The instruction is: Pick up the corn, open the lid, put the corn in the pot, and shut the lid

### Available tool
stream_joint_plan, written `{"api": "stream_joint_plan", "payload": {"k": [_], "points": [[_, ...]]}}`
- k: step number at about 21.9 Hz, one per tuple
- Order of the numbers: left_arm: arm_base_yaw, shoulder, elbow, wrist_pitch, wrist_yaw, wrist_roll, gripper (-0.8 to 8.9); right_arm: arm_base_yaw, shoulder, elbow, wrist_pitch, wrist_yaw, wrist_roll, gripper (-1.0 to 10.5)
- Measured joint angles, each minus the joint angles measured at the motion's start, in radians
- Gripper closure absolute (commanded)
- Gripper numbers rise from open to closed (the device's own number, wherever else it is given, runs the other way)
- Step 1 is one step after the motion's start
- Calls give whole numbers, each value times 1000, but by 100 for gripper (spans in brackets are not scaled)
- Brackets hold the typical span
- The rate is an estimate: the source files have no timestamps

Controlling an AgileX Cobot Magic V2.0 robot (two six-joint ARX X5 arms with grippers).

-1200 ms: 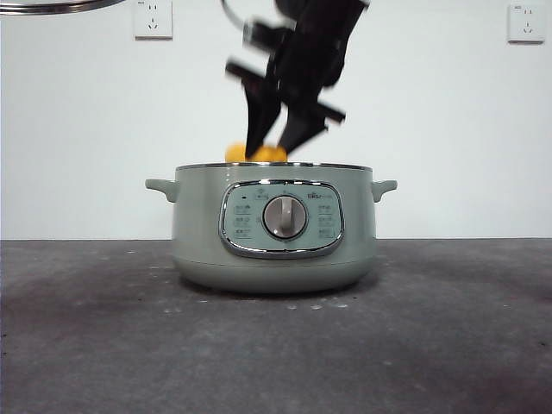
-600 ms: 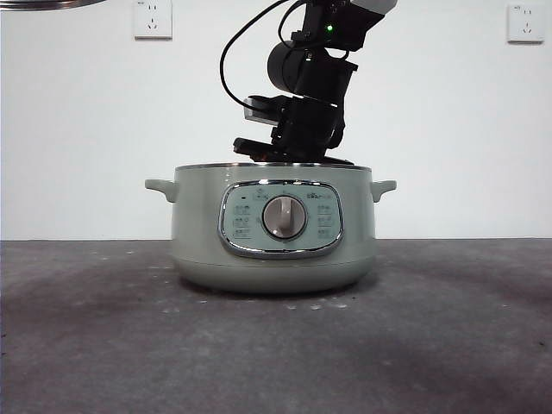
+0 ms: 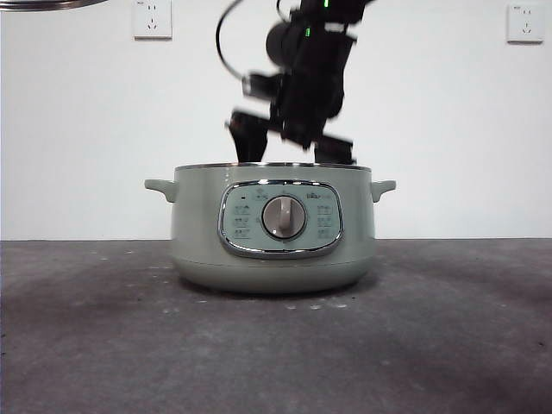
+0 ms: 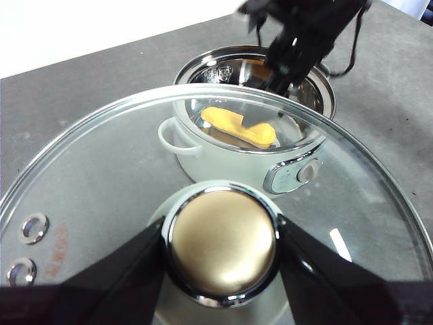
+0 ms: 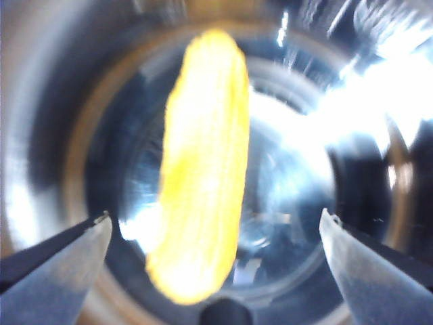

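The pot (image 3: 274, 231) stands centre frame in the front view on the dark table (image 3: 276, 345), dial facing forward. Just above its rim, the right gripper (image 3: 293, 148) hangs with jaws spread wide, gripping nothing. Under it the corn (image 5: 201, 159) lies on the shiny pot floor. At upper left of the front view, the left gripper (image 4: 220, 247) clamps the lid (image 4: 101, 176) by its knob (image 4: 222, 242), raised well apart from the pot.

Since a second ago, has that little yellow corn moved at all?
Yes. The corn then showed above the pot rim in the right gripper; now it lies inside, released.
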Motion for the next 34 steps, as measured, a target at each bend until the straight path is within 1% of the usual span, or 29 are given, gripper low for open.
{"api": "stream_joint_plan", "payload": {"k": [3,4,5,9,11,13,15,20,26,30,32,34], "points": [[0,4,0,6,0,0,822,0,0,185,-179,-7,0,415],[0,12,0,17,0,-1,822,0,-3,233,-188,-13,5,415],[0,25,0,31,0,-1,822,0,-21,246,-188,-28,9,415],[0,79,0,49,4,-1,822,2,-162,240,-188,-30,12,415],[0,103,0,97,6,-2,822,2,-264,219,-188,-37,12,415],[0,129,0,156,39,-2,822,3,-383,166,-188,-37,11,415],[-10,166,0,192,80,-3,822,3,-509,62,-188,-37,5,415],[-88,305,13,290,77,-3,822,3,-854,-324,-188,-37,-7,415],[-195,544,187,356,78,-3,822,3,-1224,-799,-189,-37,-3,415],[-225,726,305,374,51,-3,822,3,-1416,-1056,-188,-37,40,416],[-233,809,364,375,44,-3,822,3,-1507,-1155,-176,-31,74,416],[-242,880,420,388,18,-3,822,3,-1582,-1233,-172,-6,105,416]]}}
